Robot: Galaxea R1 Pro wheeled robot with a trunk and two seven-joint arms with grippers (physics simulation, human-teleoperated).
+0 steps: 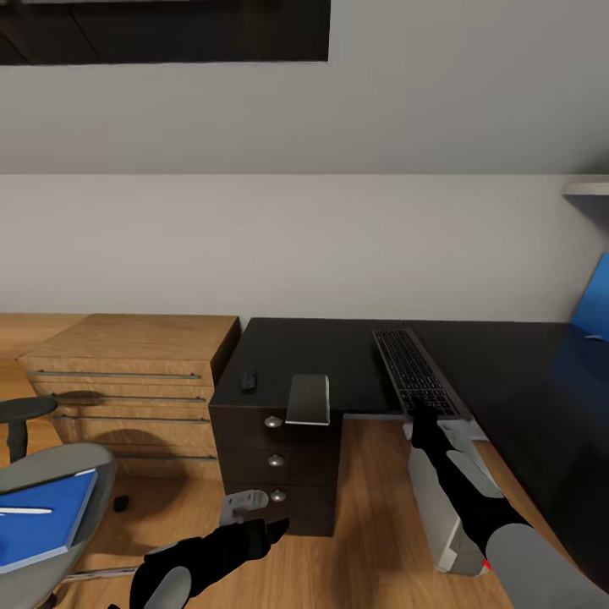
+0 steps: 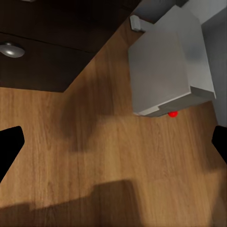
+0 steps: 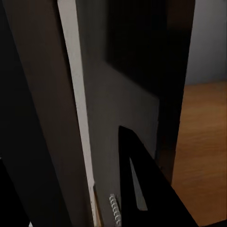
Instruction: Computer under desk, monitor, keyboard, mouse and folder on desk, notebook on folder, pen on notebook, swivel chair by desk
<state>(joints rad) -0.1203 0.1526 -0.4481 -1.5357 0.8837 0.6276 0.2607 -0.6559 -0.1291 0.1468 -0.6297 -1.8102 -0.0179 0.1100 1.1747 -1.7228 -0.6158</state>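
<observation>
Keyboard point(image 1: 414, 372) is just above the desk point(image 1: 507, 372), its near end overhanging the edge; our right gripper point(image 1: 420, 420) is touching that end, grip unclear; our left gripper point(image 2: 113, 142) is hovering wide open over the floor point(image 2: 94, 156) near the computer point(image 2: 170, 61).

I see a pale sloped wall point(image 1: 288, 228), light wood floor point(image 1: 372, 507), a low wooden shelf unit point(image 1: 127, 372), and a black drawer unit point(image 1: 275, 474).
</observation>
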